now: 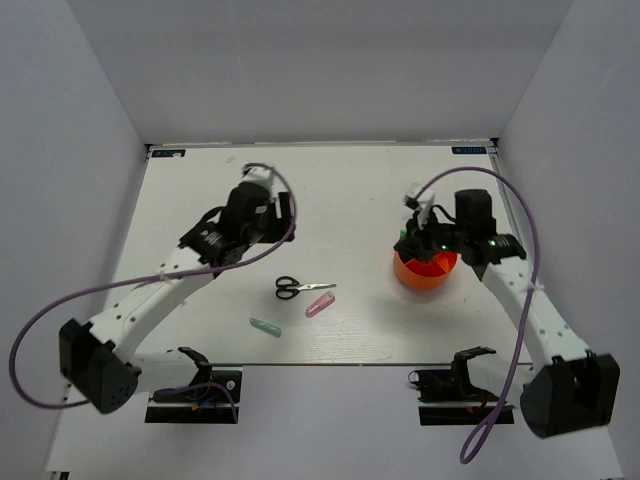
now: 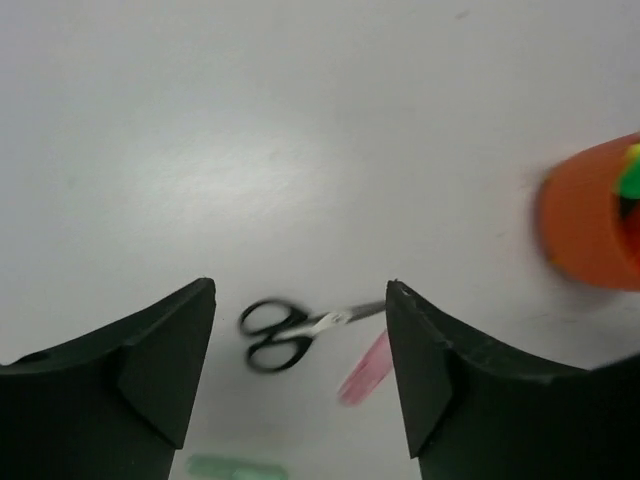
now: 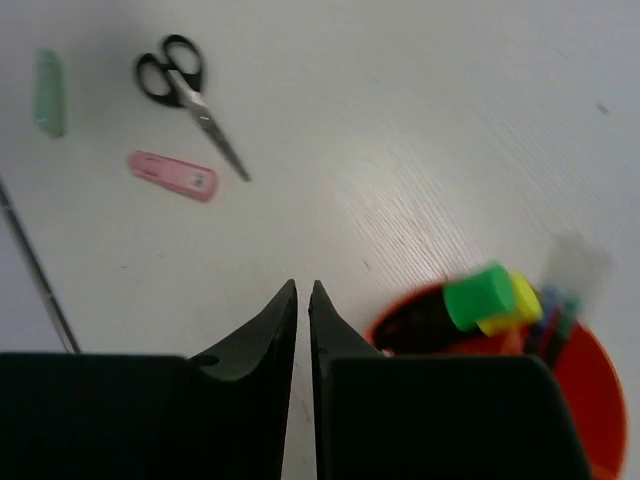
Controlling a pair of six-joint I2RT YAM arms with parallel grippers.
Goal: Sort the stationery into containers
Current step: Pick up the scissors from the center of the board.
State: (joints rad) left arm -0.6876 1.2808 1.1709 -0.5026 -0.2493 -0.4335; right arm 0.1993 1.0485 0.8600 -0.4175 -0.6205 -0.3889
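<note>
While the left gripper (image 2: 300, 295) gapes wide and empty, the right gripper (image 3: 303, 288) is pinched shut on nothing just beside the orange cup (image 1: 424, 279) holding capped markers (image 3: 480, 297), with scissors (image 1: 299, 288), pink stick (image 1: 320, 304) and green stick (image 1: 265, 326) lying loose on the table (image 1: 350, 200).

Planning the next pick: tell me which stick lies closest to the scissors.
The pink stick, right beside the scissors; the green stick lies farther off.

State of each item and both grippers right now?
Left gripper: open, empty.
Right gripper: shut, empty.
Scissors: closed, flat on table.
Pink stick: lying on table, outside cup.
Green stick: lying on table, outside cup.
Cup: upright, holding markers.
Markers: capped, in cup.
</note>
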